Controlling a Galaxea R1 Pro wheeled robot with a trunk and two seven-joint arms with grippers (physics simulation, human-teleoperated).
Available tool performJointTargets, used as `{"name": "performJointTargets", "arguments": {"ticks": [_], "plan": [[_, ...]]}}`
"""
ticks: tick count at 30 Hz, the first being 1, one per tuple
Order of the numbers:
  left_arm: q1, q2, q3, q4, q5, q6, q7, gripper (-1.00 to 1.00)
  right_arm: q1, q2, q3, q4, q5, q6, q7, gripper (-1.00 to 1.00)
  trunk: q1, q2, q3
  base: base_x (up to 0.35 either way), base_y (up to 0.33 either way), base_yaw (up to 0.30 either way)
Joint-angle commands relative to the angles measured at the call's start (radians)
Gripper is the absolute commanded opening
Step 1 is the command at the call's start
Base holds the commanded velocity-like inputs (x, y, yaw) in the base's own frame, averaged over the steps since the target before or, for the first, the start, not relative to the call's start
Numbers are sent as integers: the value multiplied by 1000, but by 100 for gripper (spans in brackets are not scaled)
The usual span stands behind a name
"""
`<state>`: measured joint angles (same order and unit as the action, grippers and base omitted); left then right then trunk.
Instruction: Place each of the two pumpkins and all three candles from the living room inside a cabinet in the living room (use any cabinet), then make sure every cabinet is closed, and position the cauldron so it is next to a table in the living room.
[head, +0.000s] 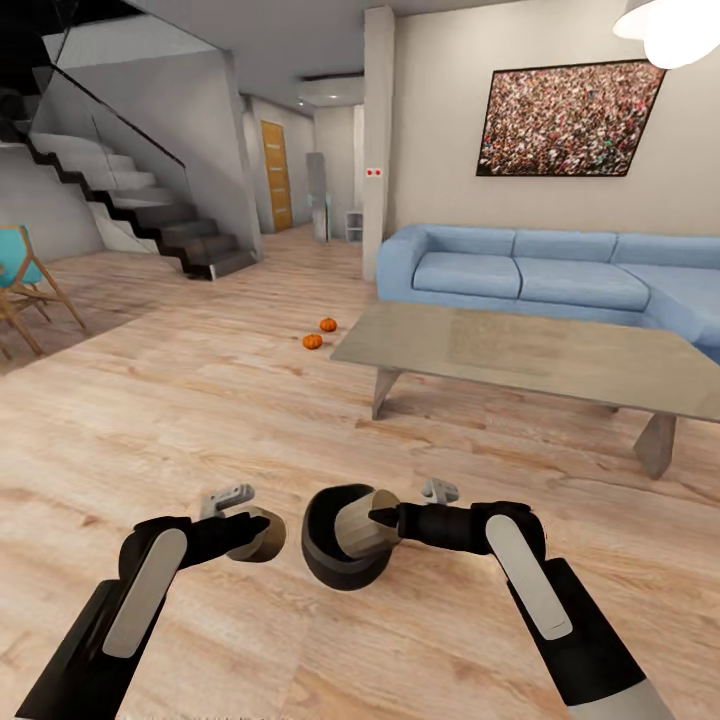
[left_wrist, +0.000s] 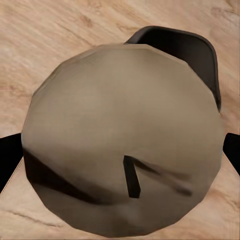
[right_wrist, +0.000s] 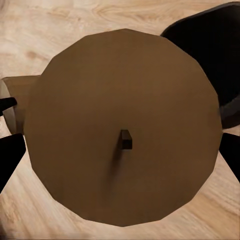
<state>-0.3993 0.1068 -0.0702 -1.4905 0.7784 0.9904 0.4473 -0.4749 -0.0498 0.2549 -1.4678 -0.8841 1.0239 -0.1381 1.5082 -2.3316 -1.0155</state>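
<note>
You hold one candle (head: 262, 535) in the left gripper (head: 250, 532) and another candle (head: 368, 523) in the right gripper (head: 385, 520), both clamped for carrying to the cabinet.

A candle (left_wrist: 125, 135) sits end-on right before me, its round tan face showing a short dark wick. My black fingers (left_wrist: 10, 160) press it from both sides. Behind it the dark cauldron (left_wrist: 195, 50) peeks out, with the wooden floor (left_wrist: 45, 35) beneath.
</note>
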Motion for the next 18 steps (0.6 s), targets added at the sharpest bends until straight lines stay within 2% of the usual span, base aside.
{"name": "performJointTargets", "arguments": {"ticks": [1, 18], "plan": [[-1, 1, -2, -1, 12, 1, 10, -100, -1, -1, 1, -1, -18, 0, -11, -100, 0, 0, -1, 0, 0, 293], [-1, 1, -1, -1, 12, 1, 9, -100, -1, -1, 1, 0, -13, -1, -11, -100, 0, 0, -1, 0, 0, 292]]}}
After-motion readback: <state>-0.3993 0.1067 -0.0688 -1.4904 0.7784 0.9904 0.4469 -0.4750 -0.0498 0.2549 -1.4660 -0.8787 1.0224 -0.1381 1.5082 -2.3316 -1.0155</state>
